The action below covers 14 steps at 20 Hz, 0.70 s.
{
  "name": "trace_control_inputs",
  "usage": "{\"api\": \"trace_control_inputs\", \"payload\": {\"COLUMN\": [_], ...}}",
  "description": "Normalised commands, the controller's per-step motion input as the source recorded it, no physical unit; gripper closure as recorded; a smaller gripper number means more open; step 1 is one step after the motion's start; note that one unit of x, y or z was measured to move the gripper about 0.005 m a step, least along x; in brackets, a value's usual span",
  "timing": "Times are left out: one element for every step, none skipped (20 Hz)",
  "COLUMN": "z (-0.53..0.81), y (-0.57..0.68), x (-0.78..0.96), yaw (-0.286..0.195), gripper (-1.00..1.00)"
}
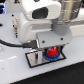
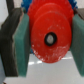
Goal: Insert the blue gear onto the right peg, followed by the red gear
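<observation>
In the exterior view my gripper (image 1: 50, 48) hangs over the right end of the grey plate with a black rim (image 1: 34, 59). It is shut on the red gear (image 1: 51, 51). Right below it lies the blue gear (image 1: 49, 58), flat on the plate; I cannot tell whether the two gears touch. The right peg is hidden by the gears and gripper. In the wrist view the red gear (image 2: 48, 37) fills the picture, its centre hole facing the camera, clamped between the two green finger pads (image 2: 22, 42). Slivers of the blue gear (image 2: 28, 4) show behind it.
A black cable (image 1: 12, 44) runs across the white table at the exterior view's left. The white arm body (image 1: 42, 15) fills the top of that view.
</observation>
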Motion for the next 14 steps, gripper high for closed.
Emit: {"api": "trace_control_inputs", "payload": {"z": [0.36, 0.04, 0.15, 0.07, 0.49, 0.51, 0.68, 0.6, 0.55, 0.5, 0.53, 0.51, 0.15, 0.07], "y": [0.1, 0.01, 0.12, 0.05, 0.13, 0.09, 0.1, 0.11, 0.06, 0.08, 0.06, 0.02, 0.03, 0.01], "x": [0.01, 0.07, 0.04, 0.0, 0.02, 0.04, -0.01, 0.02, 0.02, 0.0, 0.01, 0.01, 0.02, 0.01], "yaw": [0.0, 0.0, 0.0, 0.0, 0.0, 0.0, 0.0, 0.0, 0.0, 0.0, 0.0, 0.0, 0.0, 0.0], "gripper": [-1.0, 1.0, -1.0, 1.0, -1.0, -1.0, -1.0, -1.0, -1.0, -1.0, -1.0, -1.0, -1.0, -1.0]}}
